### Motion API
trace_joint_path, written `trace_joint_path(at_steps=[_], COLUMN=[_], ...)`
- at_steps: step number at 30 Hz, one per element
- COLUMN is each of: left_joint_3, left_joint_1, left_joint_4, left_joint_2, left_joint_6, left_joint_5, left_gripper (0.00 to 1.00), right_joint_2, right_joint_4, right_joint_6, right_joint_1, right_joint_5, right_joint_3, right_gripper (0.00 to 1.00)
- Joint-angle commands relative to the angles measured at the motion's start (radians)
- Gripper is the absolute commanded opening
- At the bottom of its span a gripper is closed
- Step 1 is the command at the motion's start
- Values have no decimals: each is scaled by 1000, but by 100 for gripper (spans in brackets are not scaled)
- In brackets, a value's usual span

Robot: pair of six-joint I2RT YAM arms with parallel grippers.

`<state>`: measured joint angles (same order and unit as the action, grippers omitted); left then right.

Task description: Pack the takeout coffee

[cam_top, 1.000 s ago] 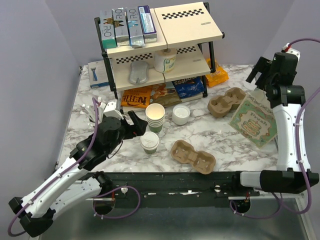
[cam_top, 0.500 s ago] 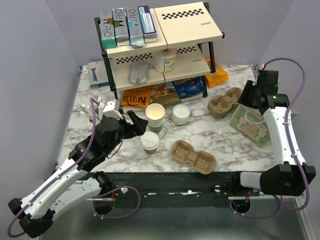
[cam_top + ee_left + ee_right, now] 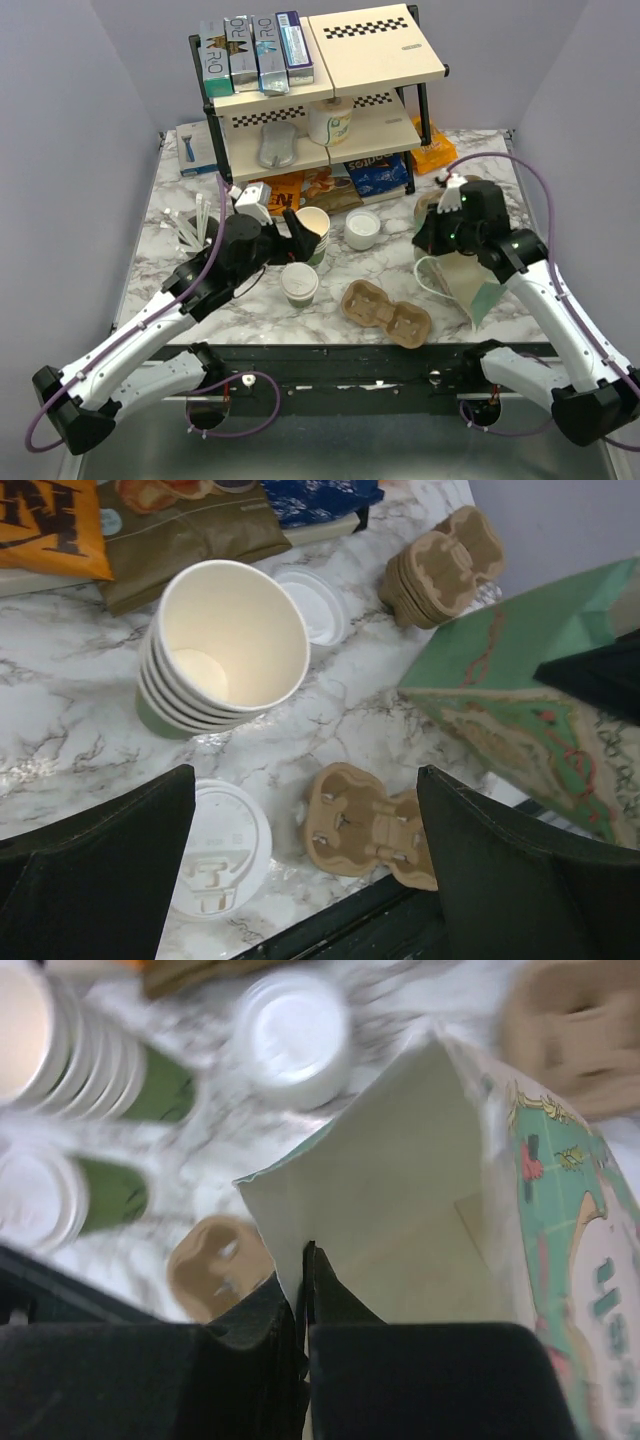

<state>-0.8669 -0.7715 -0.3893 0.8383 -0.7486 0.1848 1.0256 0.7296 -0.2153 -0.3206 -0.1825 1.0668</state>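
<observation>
**A:** Any writing to read, starting at the left?

**B:** On the boxes (image 3: 250, 50) atop the shelf (image 3: 380, 125), only large letters "RO" legible. On the orange packet (image 3: 45, 525), dark block capitals, cut off by the edge of the left wrist view. Over on the green paper bag (image 3: 478, 290), printed patterns but no readable words.

**A:** And where to find the takeout coffee (image 3: 299, 284)?

**B:** Left of centre on the marble table (image 3: 180, 290). Standing upright, white lid on top, long axis straight up and down. Just in front of the stack of cups (image 3: 313, 232), not touching it. Left of the brown cup carrier (image 3: 386, 312), with bare marble between. Seen from the left wrist as a round lid at the bottom, below the stack's open mouth.

**A:** Left gripper (image 3: 288, 238)?

**B:** Spread wide, gripping nothing, touching nothing. Hanging above the coffee and the cup stack.

**A:** Right gripper (image 3: 305, 1260)?

**B:** Pinched together on the top edge of the paper bag. Holding it raised off the table with its mouth open, pale inside showing in the right wrist view. Placed right of the loose lid (image 3: 362, 228) and behind the carrier.
</observation>
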Motion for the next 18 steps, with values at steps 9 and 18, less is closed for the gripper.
trace_joint_path(at_steps=[9,18], left_joint_3=[-176,-316], left_joint_1=[-5,-20], left_joint_4=[228,204], left_joint_2=[209,297], left_joint_6=[129,206], left_joint_5=[-323,-398], left_gripper=[99,99], right_joint_2=[-119,-150], right_joint_4=[-27,-7], right_joint_6=[189,446], right_joint_1=[-181,-190], right_joint_5=[-133,-317], right_joint_3=[-13,45], right_gripper=[6,2])
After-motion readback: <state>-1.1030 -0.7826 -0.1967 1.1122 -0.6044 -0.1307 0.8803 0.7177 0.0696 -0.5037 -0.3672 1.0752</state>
